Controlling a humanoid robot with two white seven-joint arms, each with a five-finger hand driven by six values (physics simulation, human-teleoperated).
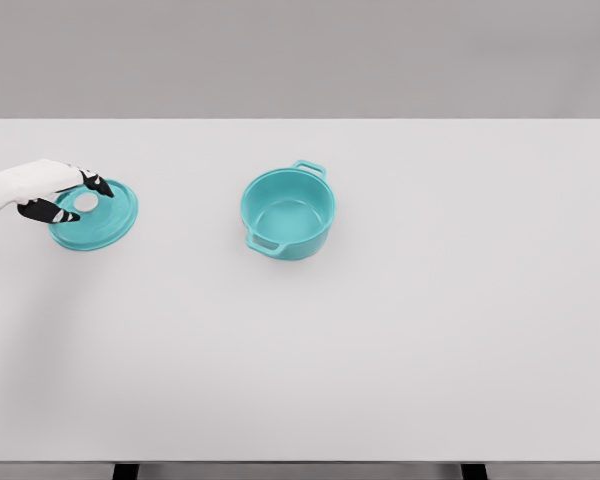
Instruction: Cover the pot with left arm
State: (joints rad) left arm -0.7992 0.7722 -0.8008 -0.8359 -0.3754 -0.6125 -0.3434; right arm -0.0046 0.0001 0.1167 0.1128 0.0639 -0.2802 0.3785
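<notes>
The black-tipped fingers (92, 182) of the left hand (50, 190) are spread open around the round white knob at the middle of the lid (105, 222), one set of tips above the knob and the thumb below it, so the hand does not hold the lid by that knob yet. The lid is a flat teal disc with a raised rim, lying on the white table (380, 350) well to the left of the pot (288, 213). The pot is the same teal, round and deep, uncovered, with its bare inside showing and two loop handles, one at its far right side and one at its near left side.
</notes>
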